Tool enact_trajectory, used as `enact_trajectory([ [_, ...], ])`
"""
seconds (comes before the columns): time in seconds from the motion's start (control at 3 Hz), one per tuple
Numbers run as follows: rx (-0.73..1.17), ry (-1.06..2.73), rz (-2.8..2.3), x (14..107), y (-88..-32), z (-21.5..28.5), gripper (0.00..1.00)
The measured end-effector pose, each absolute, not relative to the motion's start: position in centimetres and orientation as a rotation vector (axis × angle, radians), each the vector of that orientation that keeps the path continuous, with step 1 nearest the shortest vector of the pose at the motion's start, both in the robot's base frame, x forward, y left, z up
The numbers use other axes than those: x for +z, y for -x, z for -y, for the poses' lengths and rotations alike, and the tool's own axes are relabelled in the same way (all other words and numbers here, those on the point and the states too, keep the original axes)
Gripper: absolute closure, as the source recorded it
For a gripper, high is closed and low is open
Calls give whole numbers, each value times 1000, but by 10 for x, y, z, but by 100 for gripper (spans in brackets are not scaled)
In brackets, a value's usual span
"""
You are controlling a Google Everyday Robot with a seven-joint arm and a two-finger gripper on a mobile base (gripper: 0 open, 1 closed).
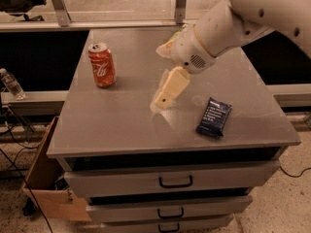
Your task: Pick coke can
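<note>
The coke can (102, 65) stands upright at the back left of the grey cabinet top (121, 125), well apart from the gripper (164, 99), which hangs over the middle beside a dark blue snack wrapper (214, 117), fully open

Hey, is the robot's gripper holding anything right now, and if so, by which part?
Nothing is held. The gripper hangs above the table, well apart from the coke can, which stands upright on its own.

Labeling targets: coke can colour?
The coke can is red-orange, white script, silver top; camera view. The gripper hangs over the table centre.
</note>
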State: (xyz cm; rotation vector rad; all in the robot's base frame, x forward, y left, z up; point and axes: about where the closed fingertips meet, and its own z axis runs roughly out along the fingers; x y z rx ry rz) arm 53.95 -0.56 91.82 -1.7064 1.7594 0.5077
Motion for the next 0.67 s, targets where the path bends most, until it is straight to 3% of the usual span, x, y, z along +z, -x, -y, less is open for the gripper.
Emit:
enact_trajectory([
  [0.67, 722, 1503, -1550, 911, -600, -74, 0],
])
